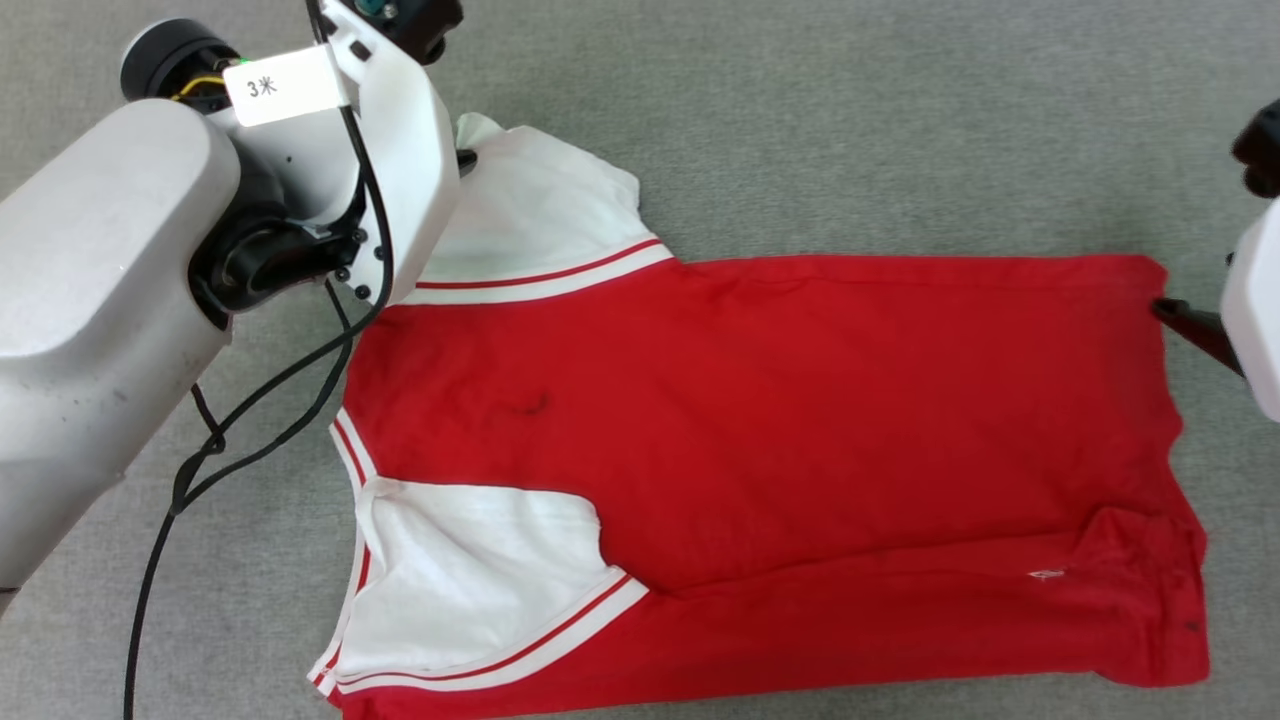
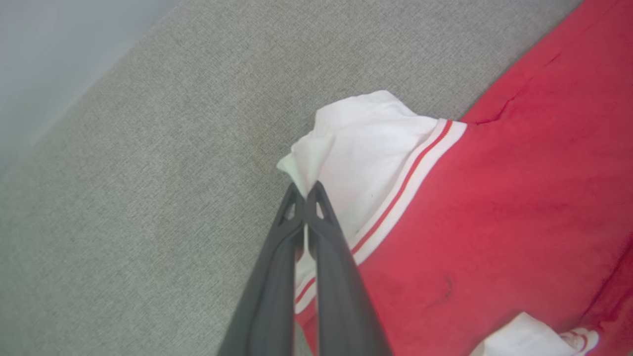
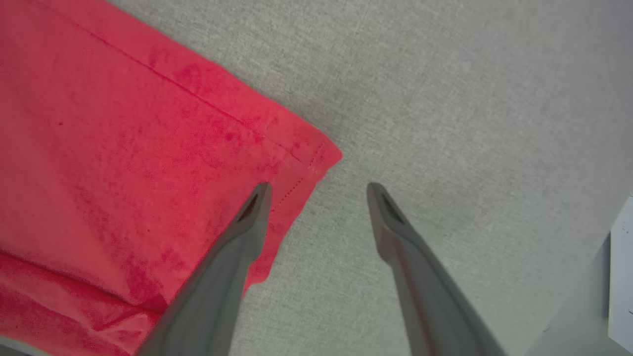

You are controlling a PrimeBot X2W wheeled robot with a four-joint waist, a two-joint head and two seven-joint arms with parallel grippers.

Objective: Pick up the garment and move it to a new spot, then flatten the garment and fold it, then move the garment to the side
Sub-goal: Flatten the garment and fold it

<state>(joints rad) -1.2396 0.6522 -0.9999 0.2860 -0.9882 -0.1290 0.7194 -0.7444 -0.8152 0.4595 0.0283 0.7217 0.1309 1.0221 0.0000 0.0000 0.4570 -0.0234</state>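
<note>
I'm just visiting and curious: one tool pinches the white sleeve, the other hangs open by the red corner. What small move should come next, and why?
Probably the right tool should dip and shut on the hem corner of the garment. It stands open, one finger over red cloth, one over the grey surface, while the left tool pinches the white sleeve.

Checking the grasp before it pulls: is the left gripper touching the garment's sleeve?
Touching. The left wrist view shows the left gripper shut on the white sleeve of the garment.
</note>
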